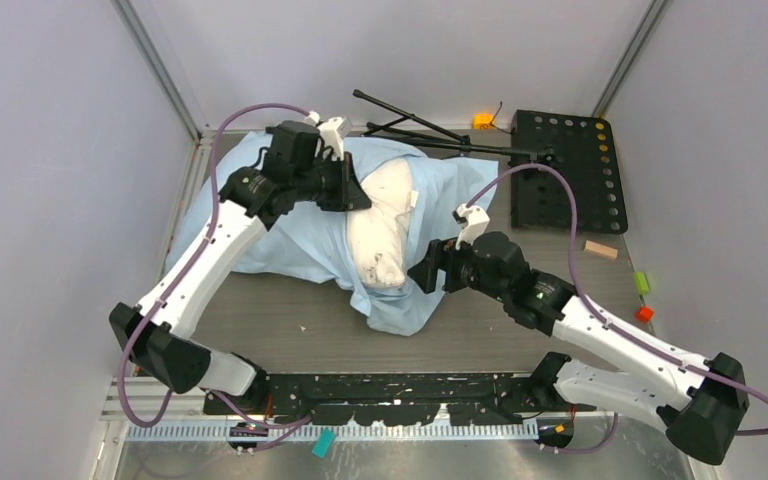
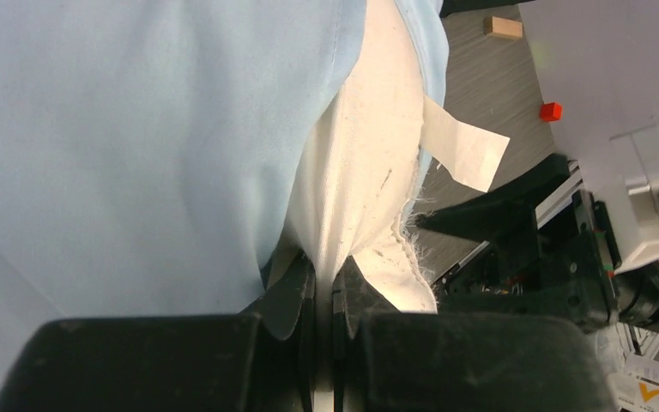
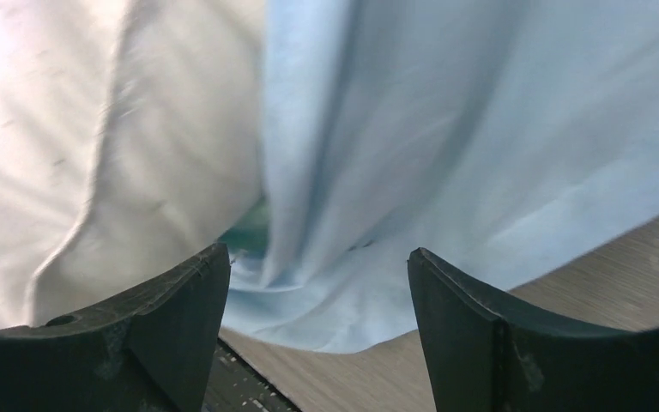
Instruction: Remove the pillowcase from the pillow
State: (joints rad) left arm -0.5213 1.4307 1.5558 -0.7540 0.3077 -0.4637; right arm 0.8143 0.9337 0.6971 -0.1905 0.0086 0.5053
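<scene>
The light blue pillowcase [image 1: 280,235] lies crumpled across the table, with the white pillow [image 1: 385,225] bared in its middle. My left gripper [image 1: 362,193] sits at the pillow's left side; in the left wrist view the gripper [image 2: 326,287] is shut on a fold of the white pillow [image 2: 360,172], next to the pillowcase [image 2: 137,146] and a white tag [image 2: 468,150]. My right gripper [image 1: 423,271] is open at the pillow's near right corner. In its wrist view the gripper [image 3: 317,283] stands open around a hanging fold of the pillowcase [image 3: 480,129], beside the pillow [image 3: 94,146]; a mint green patch [image 3: 249,230] shows.
A black perforated board [image 1: 565,170] and a black tripod [image 1: 430,130] lie at the back right. A wooden block [image 1: 601,249], a green block [image 1: 641,281] and a red block [image 1: 645,314] sit at the right. Grey walls enclose the table.
</scene>
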